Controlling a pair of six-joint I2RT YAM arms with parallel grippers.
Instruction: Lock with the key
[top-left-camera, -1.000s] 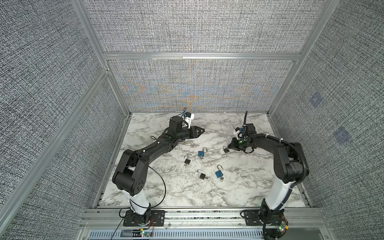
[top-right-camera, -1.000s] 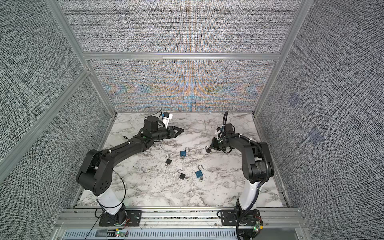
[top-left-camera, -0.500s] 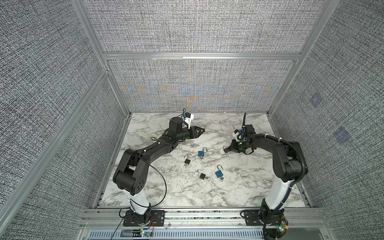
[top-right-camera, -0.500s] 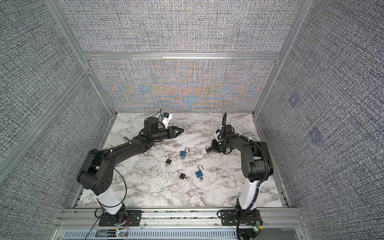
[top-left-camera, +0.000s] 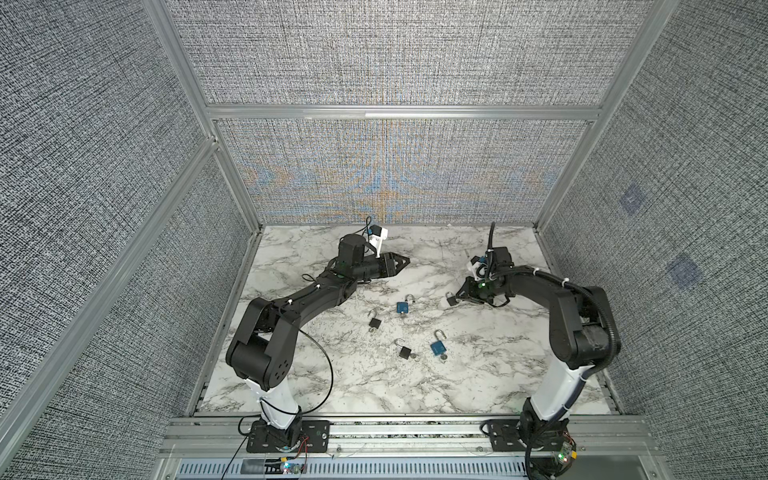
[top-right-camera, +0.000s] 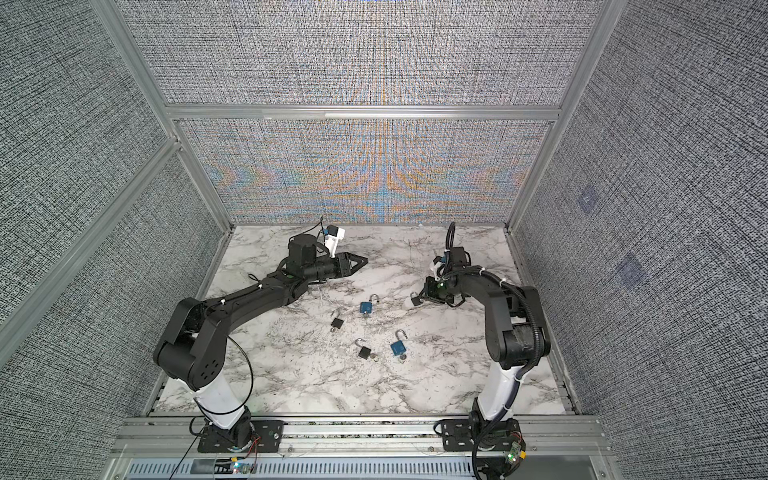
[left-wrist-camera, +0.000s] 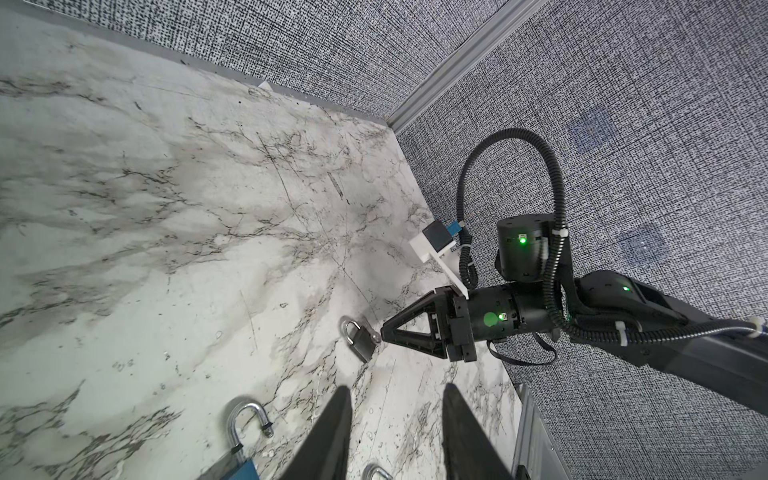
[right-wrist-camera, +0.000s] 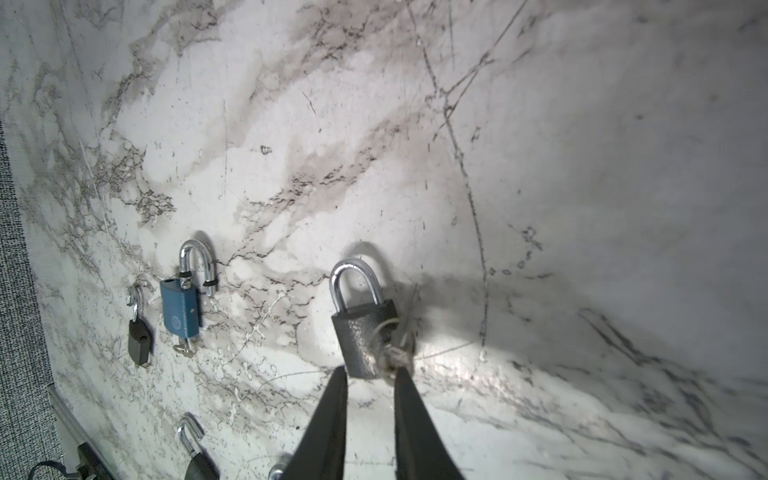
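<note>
A grey padlock (right-wrist-camera: 363, 340) lies flat on the marble table (top-left-camera: 478, 374), both shackle legs in its body. A small silver key (right-wrist-camera: 395, 353) sticks out of its bottom end. My right gripper (right-wrist-camera: 370, 372) is just behind the lock's bottom, open by a narrow gap with only marble between the tips. One fingertip (right-wrist-camera: 401, 374) is next to the key. In both top views the right gripper (top-left-camera: 457, 296) sits at the padlock (top-left-camera: 450, 298) right of centre. My left gripper (top-left-camera: 407, 260) hovers open and empty at the back left.
Two blue padlocks (top-left-camera: 402, 306) (top-left-camera: 436, 347) and two black ones (top-left-camera: 375, 323) (top-left-camera: 404, 351) lie mid-table with raised shackles. Fabric walls with aluminium posts enclose the table on three sides. The left wrist view shows the right gripper (left-wrist-camera: 384, 328) at the grey padlock (left-wrist-camera: 362, 341).
The right gripper's jaws have parted from shut to a narrow gap at the grey padlock's key end. The left arm has stayed still.
</note>
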